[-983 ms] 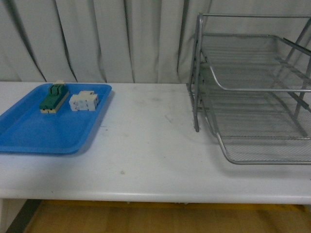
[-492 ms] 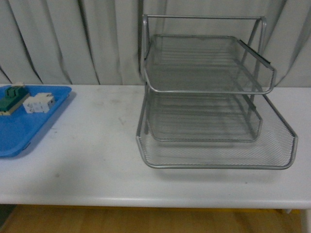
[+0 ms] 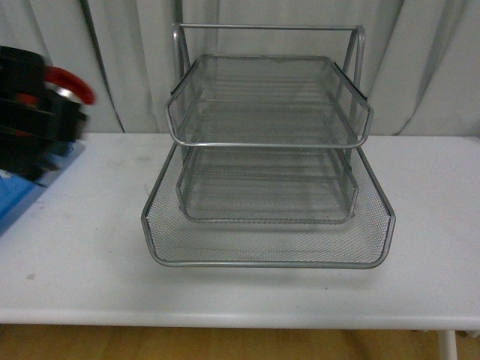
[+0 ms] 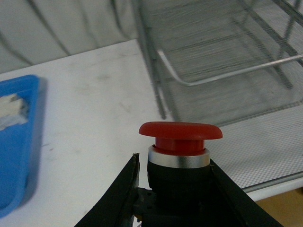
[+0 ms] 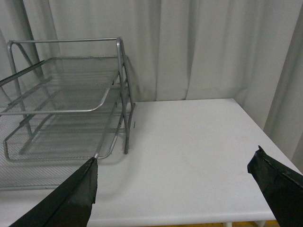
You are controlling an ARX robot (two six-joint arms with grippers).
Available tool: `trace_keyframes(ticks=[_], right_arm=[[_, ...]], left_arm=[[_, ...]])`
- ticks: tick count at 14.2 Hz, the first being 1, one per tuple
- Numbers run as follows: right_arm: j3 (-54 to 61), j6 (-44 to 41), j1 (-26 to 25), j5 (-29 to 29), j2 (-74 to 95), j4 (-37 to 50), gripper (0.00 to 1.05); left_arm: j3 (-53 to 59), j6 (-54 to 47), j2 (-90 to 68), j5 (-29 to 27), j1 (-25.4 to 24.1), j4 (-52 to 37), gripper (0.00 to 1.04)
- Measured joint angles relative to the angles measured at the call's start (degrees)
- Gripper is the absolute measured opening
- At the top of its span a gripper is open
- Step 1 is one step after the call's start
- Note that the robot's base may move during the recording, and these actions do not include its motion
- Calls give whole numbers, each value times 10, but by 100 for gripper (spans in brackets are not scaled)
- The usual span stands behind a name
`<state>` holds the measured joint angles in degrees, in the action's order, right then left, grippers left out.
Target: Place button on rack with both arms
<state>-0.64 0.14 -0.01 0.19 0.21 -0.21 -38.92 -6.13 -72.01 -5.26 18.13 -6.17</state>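
Note:
My left gripper (image 4: 176,176) is shut on the button (image 4: 180,146), which has a round red cap, a silver collar and a black body. In the front view it shows blurred at the far left, held above the table, with the red cap (image 3: 71,81) showing. The silver three-tier wire-mesh rack (image 3: 268,161) stands in the middle of the white table, to the right of the button. It also shows in the left wrist view (image 4: 227,71) and the right wrist view (image 5: 66,99). My right gripper (image 5: 176,174) is open and empty over the bare table to the right of the rack.
A flat blue tray (image 4: 16,142) lies at the left end of the table, with a white block (image 4: 10,109) in it. Its edge shows in the front view (image 3: 19,196). Grey curtains hang behind the table (image 3: 75,255).
The front view has swung right: the rack has shifted from the right edge to the middle, the blue tray has slid almost out. My left gripper with the button has come into view.

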Motion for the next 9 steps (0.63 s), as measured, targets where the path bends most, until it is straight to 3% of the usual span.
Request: trace_keyframes(ticks=[4, 9], right_arm=[[0, 0, 0, 0, 0, 0, 98], [0, 0, 0, 0, 0, 0, 98]], left_arm=[[-146, -92, -235, 15, 79, -29, 36], [-286, -121, -414, 5, 109, 3, 36]])
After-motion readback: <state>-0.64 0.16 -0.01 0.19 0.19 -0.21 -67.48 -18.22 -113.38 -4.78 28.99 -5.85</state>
